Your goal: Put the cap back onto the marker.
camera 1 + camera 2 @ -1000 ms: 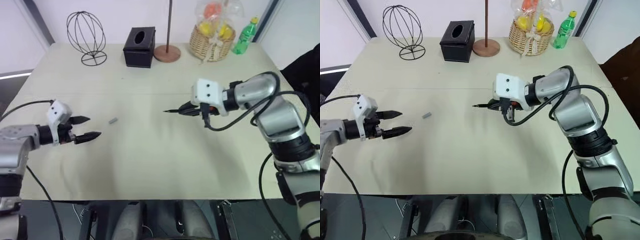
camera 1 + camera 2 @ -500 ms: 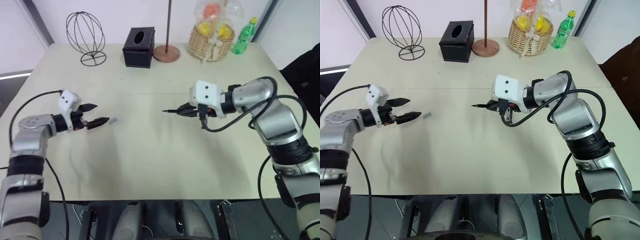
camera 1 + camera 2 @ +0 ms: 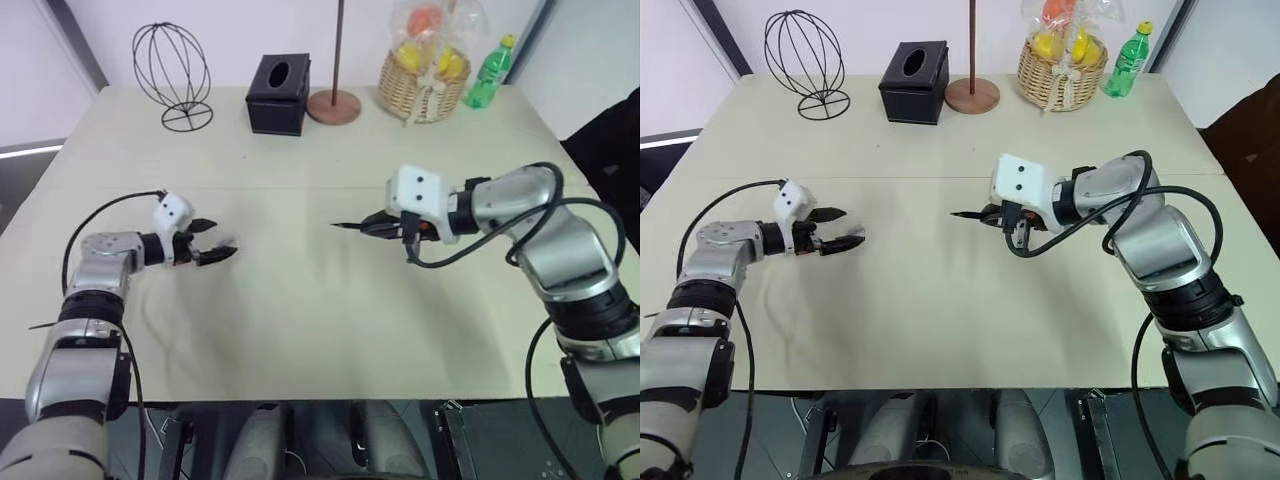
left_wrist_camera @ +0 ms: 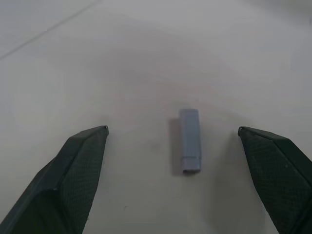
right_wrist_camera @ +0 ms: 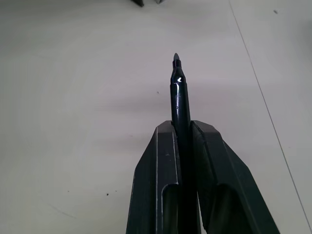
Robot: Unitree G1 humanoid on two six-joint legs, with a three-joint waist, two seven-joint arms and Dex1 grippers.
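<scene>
The cap [image 4: 189,141], a short grey cylinder, lies flat on the beige table [image 3: 300,330] left of centre. My left gripper [image 4: 172,129] is open and low over the table, one black finger on each side of the cap without touching it. From the head, the cap [image 3: 857,231] shows just between those fingertips [image 3: 862,239]. My right gripper [image 3: 380,225] hovers right of centre, shut on the marker [image 5: 178,97]. The thin black marker [image 3: 352,226] sticks out of the jaws with its bare pointed tip aimed left toward the cap.
Along the table's far edge stand a wire globe-shaped stand [image 3: 172,70], a black tissue box [image 3: 279,93], a brown pole on a round base [image 3: 335,103], a fruit basket [image 3: 425,80] and a green bottle [image 3: 490,72].
My left arm has swung in from the table's left edge toward the middle and sunk a little, bringing its open fingers around the cap. The right gripper has kept still with the marker.
</scene>
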